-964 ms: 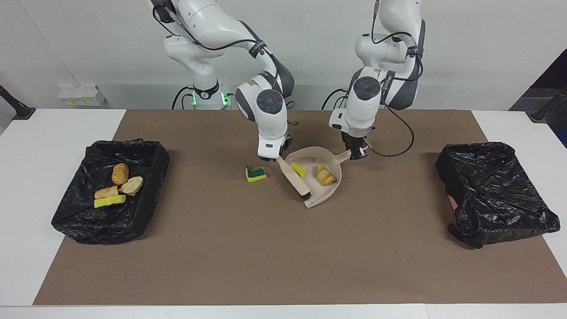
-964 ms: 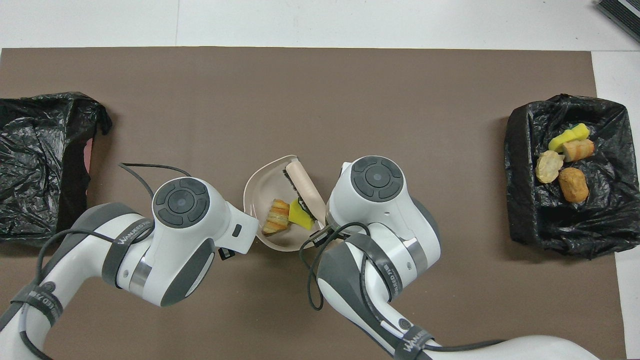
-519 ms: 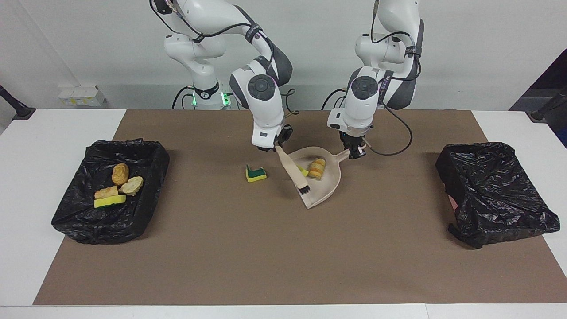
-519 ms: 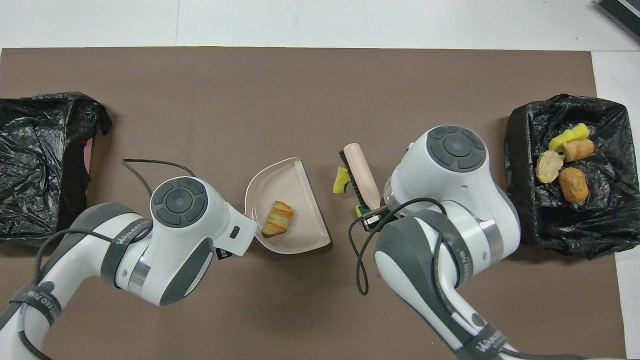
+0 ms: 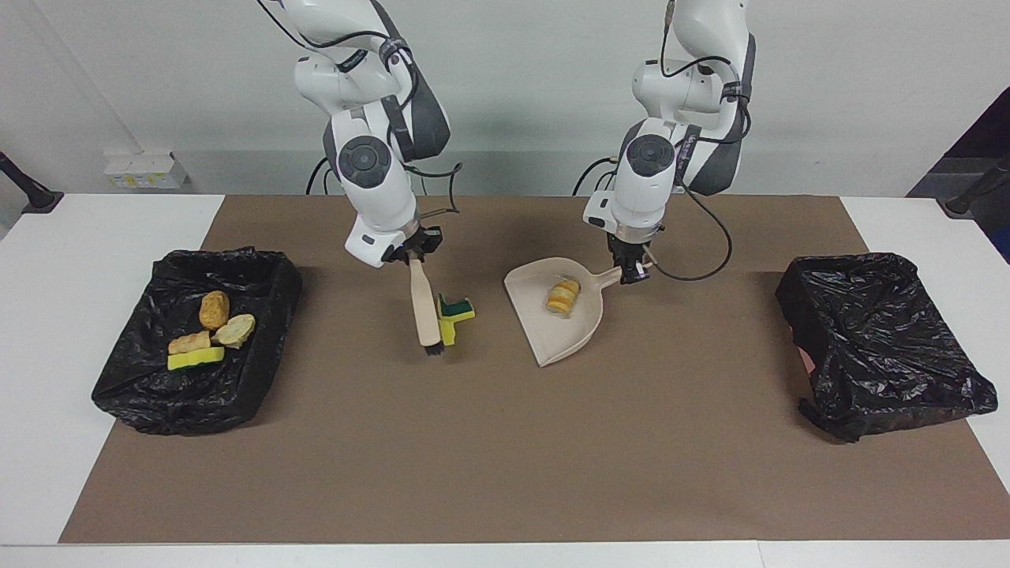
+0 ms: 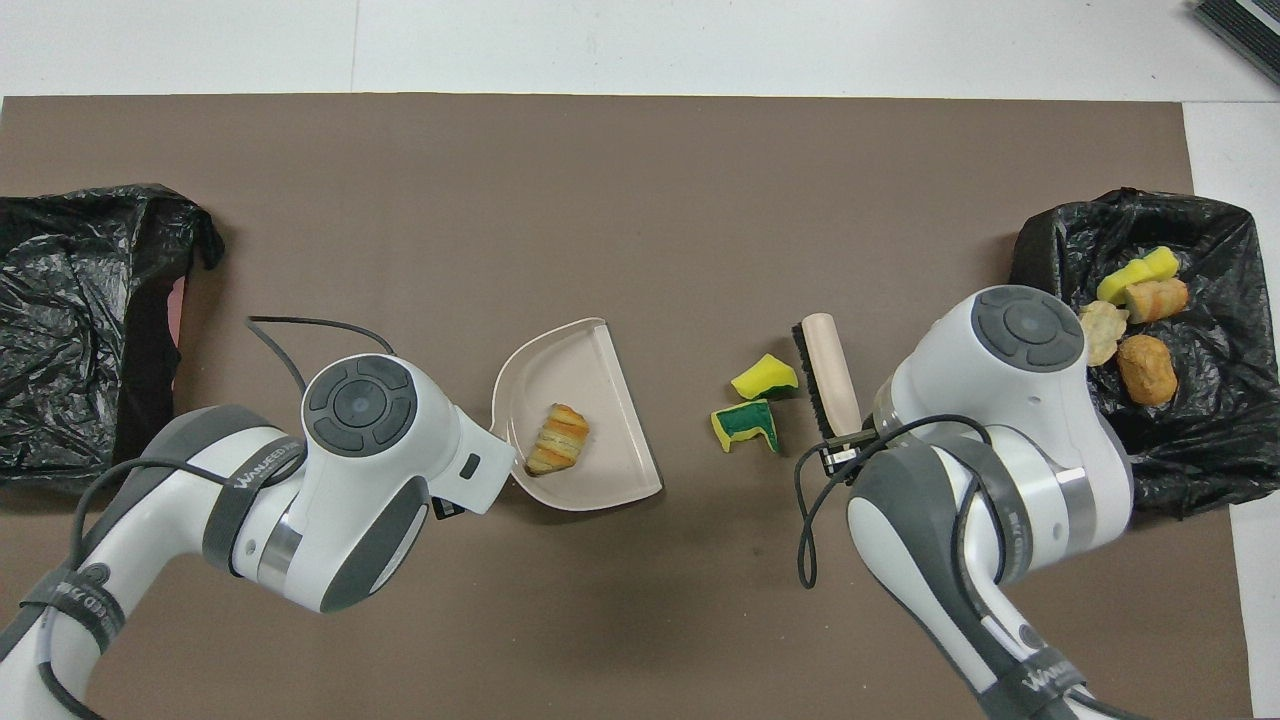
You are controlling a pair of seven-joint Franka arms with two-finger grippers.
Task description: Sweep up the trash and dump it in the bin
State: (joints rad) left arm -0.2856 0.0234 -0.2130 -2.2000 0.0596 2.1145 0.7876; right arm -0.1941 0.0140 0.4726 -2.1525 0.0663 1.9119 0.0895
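Desk (image 5: pixel 47 331) is sitting white under a brown mat (image 5: pixel 505 442), which is covering most of the top; a plain pale wall is running along the robots' end.

Two black-bagged bins are resting on the mat. The bin at the right arm's end (image 5: pixel 142 394) is holding four scraps (image 6: pixel 1130 320): three tan bread-like chunks and one yellow sponge bit. The bin at the left arm's end (image 5: pixel 884 347) is showing only crumpled black liner; its inside is hard to make out.

Beige dustpan (image 5: pixel 564 335) is lying mid-mat, mouth facing away from the robots and toward the right arm's end. One golden pastry chunk (image 5: pixel 562 297) is lying inside it.

Beige brush (image 5: pixel 426 312) is hanging tilted, bristles down at the mat. Two sponge bits are lying just beside its bristle edge, between brush and dustpan: a plain yellow wedge (image 6: pixel 764 376) and a green-topped yellow piece (image 6: pixel 745 424), the wedge farther from the robots. Whether the bristles are touching them, cannot tell for certain.

Left tool (image 5: pixel 631 272) is clamping the dustpan's handle. Right tool (image 5: pixel 410 251) is clamping the brush handle's top. In the overhead view both tools are hiding under their own wrists, and the right arm is covering part of the nearby bin's rim.
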